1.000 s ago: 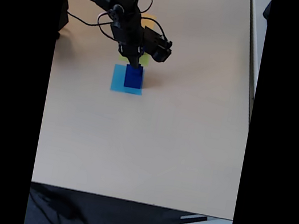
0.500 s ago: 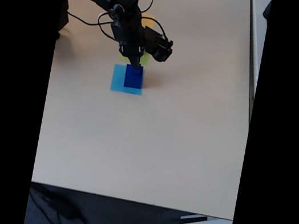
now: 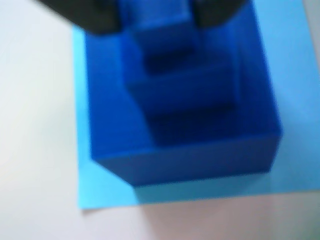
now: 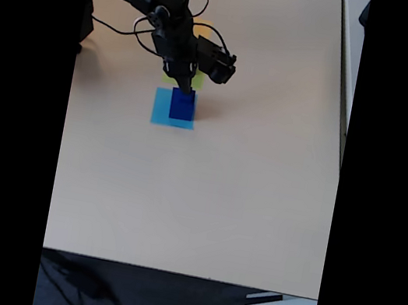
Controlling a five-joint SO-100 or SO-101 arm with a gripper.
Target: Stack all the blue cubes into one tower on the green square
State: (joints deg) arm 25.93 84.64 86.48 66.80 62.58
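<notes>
Spreading pale beneath everything lay the surface (image 4: 197,191). On it sat the light-blue paper square (image 3: 295,75), carrying a stack of blue cubes (image 3: 185,135), stepped from large to small in the blurred wrist view. My tool (image 4: 187,86) stood over the stack's top, its dark fingers (image 3: 215,11) flanking the smallest cube (image 3: 162,27); whether they pinched it I could not tell. A sliver of the green square (image 4: 168,77) showed behind my arm.

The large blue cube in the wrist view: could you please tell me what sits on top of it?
On the large blue cube sits a medium cube, with a smaller cube on that. The black fingers flank the smallest cube, and its top shows between them.
</notes>
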